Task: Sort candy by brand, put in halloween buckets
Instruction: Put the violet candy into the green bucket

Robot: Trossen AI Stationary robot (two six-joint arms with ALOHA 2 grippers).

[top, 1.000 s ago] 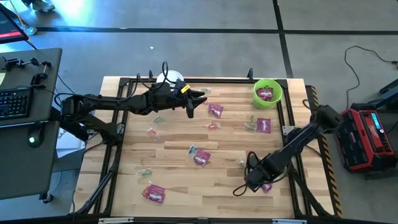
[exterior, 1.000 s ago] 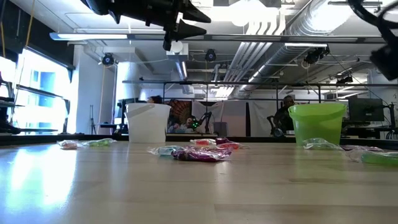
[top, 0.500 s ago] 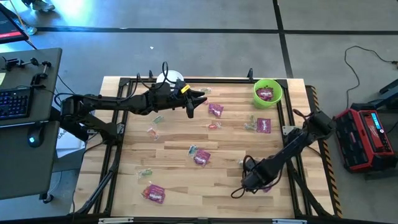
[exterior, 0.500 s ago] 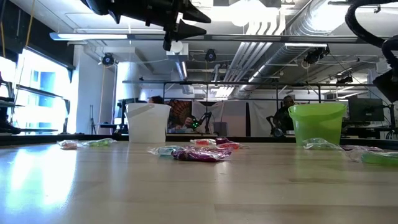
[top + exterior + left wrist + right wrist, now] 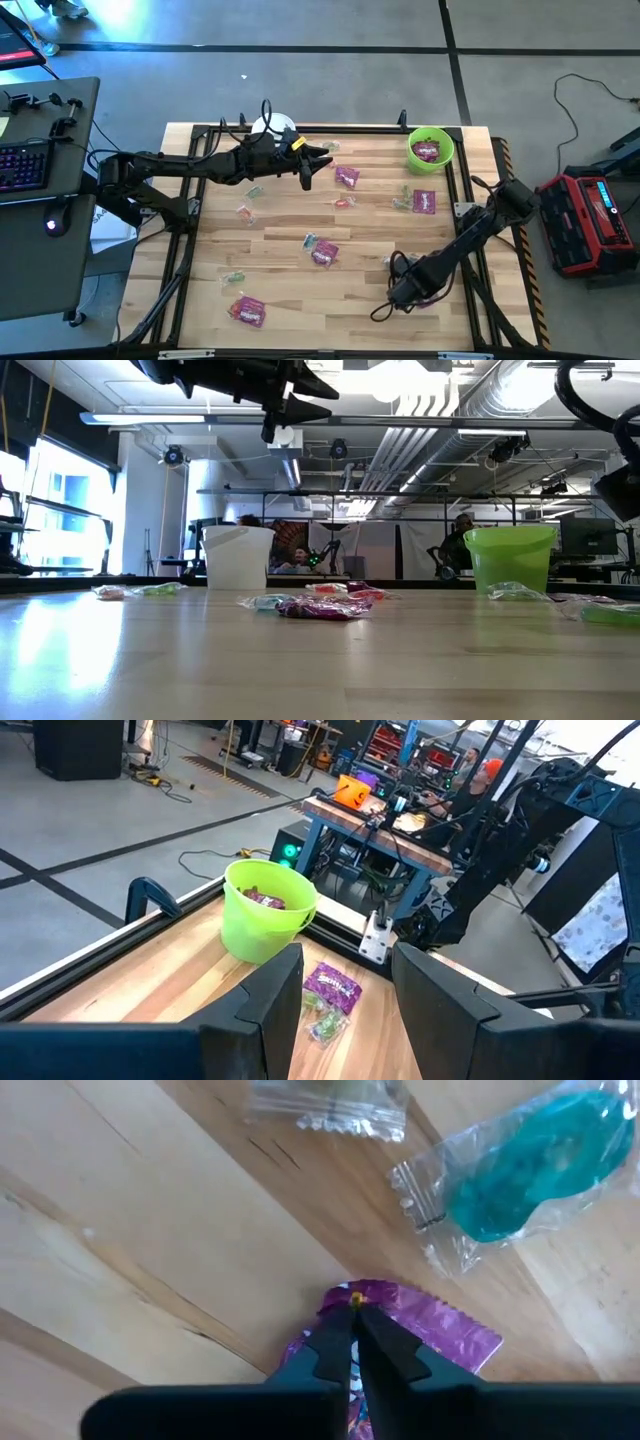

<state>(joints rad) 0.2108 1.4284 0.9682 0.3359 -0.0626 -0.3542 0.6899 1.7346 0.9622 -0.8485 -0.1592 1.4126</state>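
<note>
The right gripper (image 5: 352, 1312) is down on the wooden bench (image 5: 280, 255), well away from the lime green bucket (image 5: 431, 148) along the same side, its fingers (image 5: 330, 1348) pressed together on the edge of a magenta-purple packet (image 5: 440, 1332) lying flat on the wood. In the right wrist view a clear-wrapped teal candy (image 5: 530, 1165) lies just beyond that packet, and a clear-wrapped pale piece (image 5: 330, 1102) rests near it.

The left gripper (image 5: 306, 165) hangs above the bench, across from the lime green bucket and beside the white bucket (image 5: 270, 127), which shows only partly behind the arm. Its fingers (image 5: 255, 1010) stand spread and hold nothing, and the left wrist view looks between them toward the lime green bucket (image 5: 268, 910), which holds magenta-purple packets.

A second magenta-purple packet (image 5: 424, 202) lies on the bench close to the lime green bucket, with a small clear-wrapped green piece (image 5: 402, 200) touching its side. A third packet (image 5: 347, 177) lies between the two buckets, nearer the left gripper. Another packet (image 5: 324, 254) rests at mid-bench beside a bluish piece (image 5: 309, 240), and one more (image 5: 247, 311) lies diagonally farthest from the lime green bucket. A clear-wrapped red piece (image 5: 243, 212) sits below the left arm.

In the low view the white bucket (image 5: 238, 556) and the lime green bucket (image 5: 509, 558) stand upright at the far edge, with candy scattered before them.
</note>
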